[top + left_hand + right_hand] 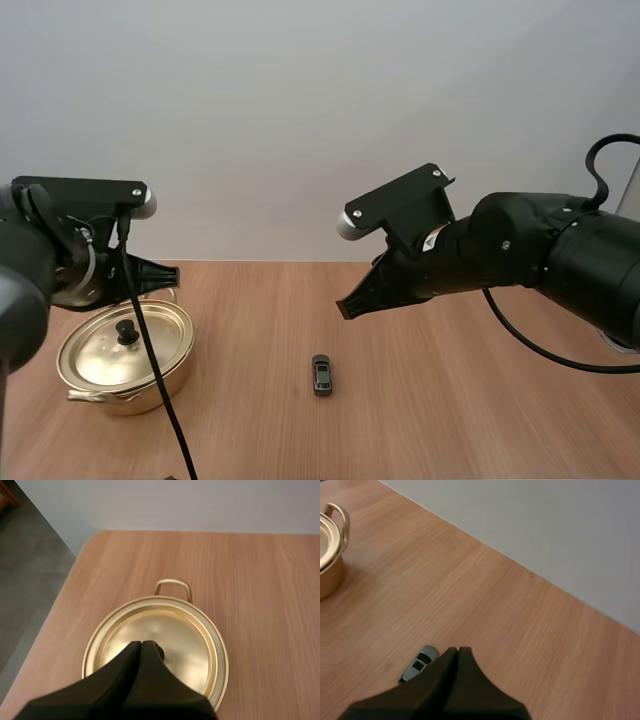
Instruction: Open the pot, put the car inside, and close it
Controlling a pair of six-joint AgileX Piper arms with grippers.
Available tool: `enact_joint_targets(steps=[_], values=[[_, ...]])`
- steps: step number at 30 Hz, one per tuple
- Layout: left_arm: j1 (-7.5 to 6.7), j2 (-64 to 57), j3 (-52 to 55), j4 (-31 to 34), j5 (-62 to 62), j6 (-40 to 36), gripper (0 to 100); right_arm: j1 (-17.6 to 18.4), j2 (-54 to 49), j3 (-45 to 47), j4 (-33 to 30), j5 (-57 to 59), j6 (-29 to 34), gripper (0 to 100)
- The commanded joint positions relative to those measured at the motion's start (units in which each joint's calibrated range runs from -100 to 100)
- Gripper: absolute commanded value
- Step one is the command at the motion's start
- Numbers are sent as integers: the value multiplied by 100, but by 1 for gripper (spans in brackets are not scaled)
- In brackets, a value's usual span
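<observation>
High view: pot (125,360) sits on the table (450,420), lid (110,350) on, black knob (126,330) at its centre. Car (321,374) lies flat on the wood to the right of the pot, well apart from it. Left gripper (165,275) hangs above the middle of the pot, clear of the lid. Right gripper (345,308) is in the air on the far side of the car from the pot, above it, not touching.

Left wrist view: left gripper (141,644) has its fingers pressed together into one dark wedge, nothing between them. The tip is over the lid (185,630), right beside the knob (159,651); contact can't be made out. Lid is seated on the pot, and one loop handle (173,586) sticks out past the rim.

Right wrist view: right gripper (457,651) is also closed up as a single wedge, holding nothing. Car (418,664) is on the table just beside the tip, on the side toward the pot (330,555). Pot is well apart from the car, one handle (339,517) in sight.
</observation>
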Motion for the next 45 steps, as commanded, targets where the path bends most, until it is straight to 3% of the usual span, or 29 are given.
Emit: enact_joint_targets(steps=[1,2,3,5,6,18,26,30,45], values=[[3,81,-7,86,188,-104,25,4,3,-1,514,24,5,3],[3,109,-7,96,211,-95,39,4,3,-1,482,41,22,14],[3,110,-7,96,209,-21,54,4,3,-1,470,59,22,32],[3,110,-7,45,209,341,85,4,34,-5,458,101,22,81],[3,110,-7,36,209,564,100,4,34,-5,458,95,10,100],[3,132,-7,-310,16,781,100,4,101,-19,851,-9,-207,100],[3,416,-7,229,-575,231,100,4,101,-19,851,470,-207,100],[3,427,-7,862,-618,249,100,4,101,-19,851,395,-207,100],[3,699,-7,658,-352,470,100,4,101,-19,949,338,-207,100]])
